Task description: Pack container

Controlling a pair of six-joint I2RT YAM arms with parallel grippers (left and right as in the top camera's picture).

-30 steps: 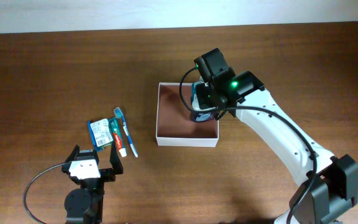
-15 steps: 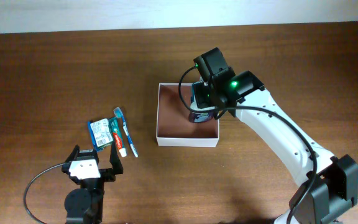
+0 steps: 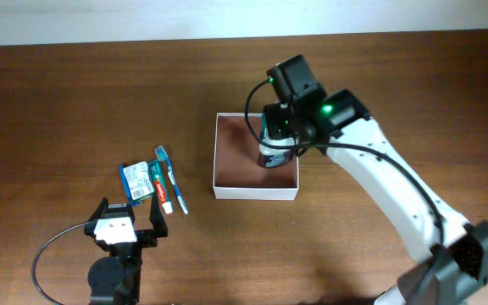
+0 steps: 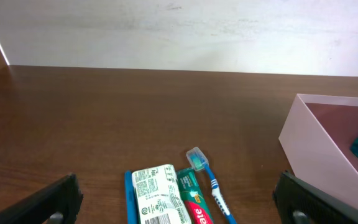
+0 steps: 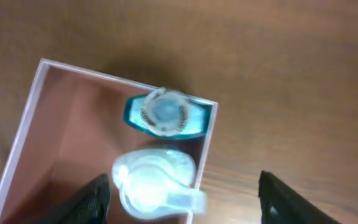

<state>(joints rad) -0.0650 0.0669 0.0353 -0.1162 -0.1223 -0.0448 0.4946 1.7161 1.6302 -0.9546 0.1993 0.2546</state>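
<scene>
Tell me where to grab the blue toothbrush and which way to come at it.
Take the toothbrush by its thin handle, near the tail end closest to the left gripper, coming straight down with the fingers across it. It lies flat on the table, and the toothpaste tube lies close alongside towards its head, so the tail likely gives more room.

The table (image 3: 74, 102) looks like dark, matt wood grain; the container (image 3: 255, 193) has thin, smooth white walls.
</scene>
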